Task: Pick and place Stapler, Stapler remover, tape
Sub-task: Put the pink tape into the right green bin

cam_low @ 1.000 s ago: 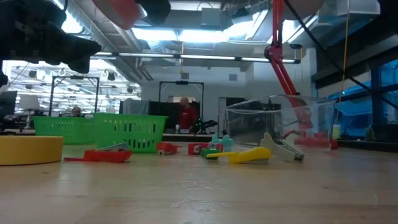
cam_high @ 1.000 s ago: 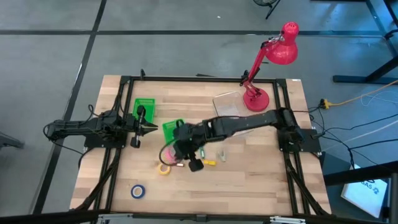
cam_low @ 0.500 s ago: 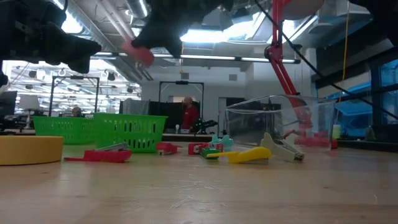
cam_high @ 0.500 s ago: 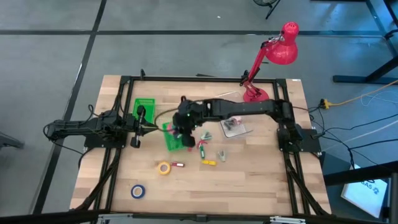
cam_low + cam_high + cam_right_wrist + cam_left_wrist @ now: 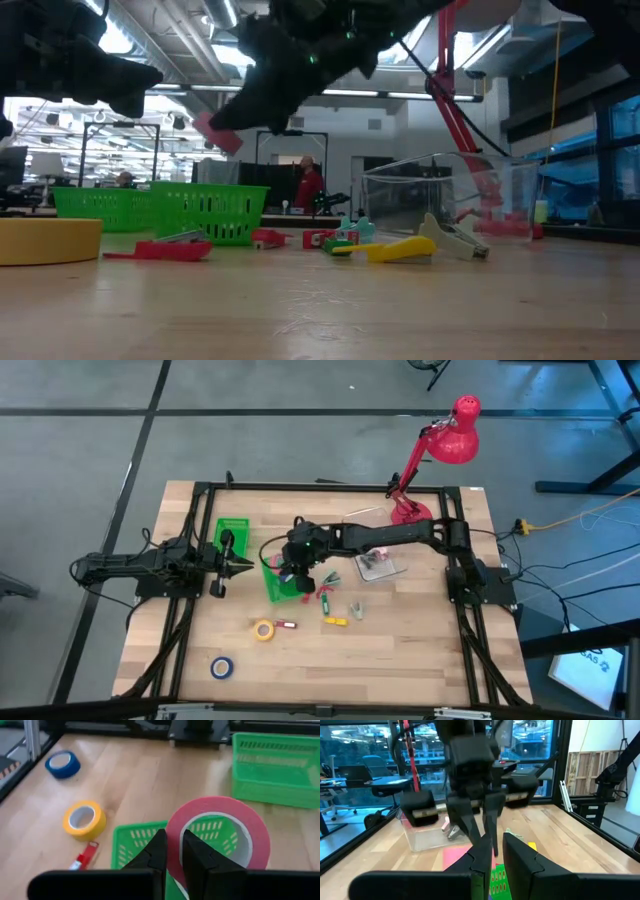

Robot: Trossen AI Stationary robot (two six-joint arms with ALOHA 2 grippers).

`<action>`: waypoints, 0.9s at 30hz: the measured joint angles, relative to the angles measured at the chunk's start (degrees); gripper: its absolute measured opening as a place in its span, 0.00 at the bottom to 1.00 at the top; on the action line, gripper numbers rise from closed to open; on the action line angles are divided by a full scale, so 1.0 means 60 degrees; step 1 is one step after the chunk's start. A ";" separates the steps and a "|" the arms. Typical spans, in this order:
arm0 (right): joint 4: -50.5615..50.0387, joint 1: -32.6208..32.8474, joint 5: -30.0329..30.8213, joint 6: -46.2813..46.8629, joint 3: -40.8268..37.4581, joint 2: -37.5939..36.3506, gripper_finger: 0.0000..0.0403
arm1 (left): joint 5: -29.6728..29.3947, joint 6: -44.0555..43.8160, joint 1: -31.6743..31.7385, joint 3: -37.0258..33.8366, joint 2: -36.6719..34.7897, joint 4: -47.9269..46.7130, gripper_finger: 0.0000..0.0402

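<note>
I am holding the right gripper [image 5: 171, 851] above the nearer green bin [image 5: 131, 845], its fingers pinching the rim of the pink tape roll [image 5: 218, 832], a wide ring with a white core. The left gripper [image 5: 243, 566] is waiting at the table's left edge, fingers nearly together and holding nothing. Three rolls are showing: pink, yellow [image 5: 84, 820], blue [image 5: 62, 764]; two green bins.

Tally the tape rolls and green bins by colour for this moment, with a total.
Pink tape roll, gripped by the right hand above a green bin: 1
Yellow tape roll: 1
Blue tape roll: 1
Green bins: 2
Total: 5
</note>
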 joint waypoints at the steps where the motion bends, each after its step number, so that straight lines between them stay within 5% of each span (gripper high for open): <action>1: 0.0207 -0.0022 -0.0090 -0.0071 -0.0158 0.0018 0.09 | 0.0000 -0.0002 0.0000 0.0000 0.0000 0.0000 0.11; 14: 0.1934 -0.0172 -0.0557 -0.0287 0.0062 0.1226 0.14 | -0.0015 -0.0002 0.0000 0.0000 0.0025 0.0004 0.11; 27: 0.1961 -0.0190 -0.0546 -0.0129 0.0069 0.1230 0.22 | -0.0033 0.0000 0.0000 0.0000 0.0025 0.0007 0.11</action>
